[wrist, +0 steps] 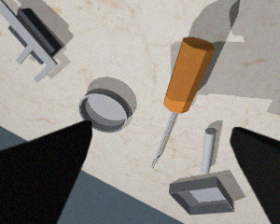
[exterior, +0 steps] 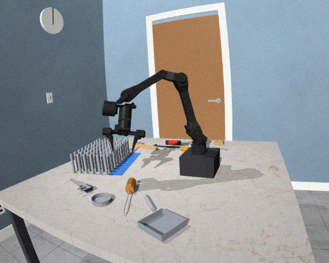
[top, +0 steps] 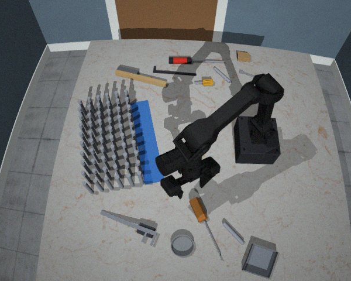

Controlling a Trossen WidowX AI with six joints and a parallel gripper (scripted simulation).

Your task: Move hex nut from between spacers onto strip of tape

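Observation:
The hook pick (top: 198, 209) lies flat on the table with its orange-brown handle towards the arm and its thin shaft pointing to the front edge. It also shows in the exterior view (exterior: 130, 185) and in the wrist view (wrist: 189, 75). My gripper (top: 191, 181) is open and empty, hanging well above the table (exterior: 122, 146), just behind the pick's handle. In the wrist view (wrist: 161, 128) both fingers frame the pick from high up. The grid of standing grey spacers (top: 109, 136) stands to the left, with the blue tape strip (top: 144, 140) along its right side. I cannot see the hex nut.
A caliper (top: 133, 225), a round ring dish (top: 182, 242), a grey pin (top: 233, 231) and a grey tray (top: 259, 256) lie near the front edge. The arm's base (top: 257, 140) stands at the right. A brush (top: 141, 76), a red screwdriver (top: 181, 60) and small tools lie at the back.

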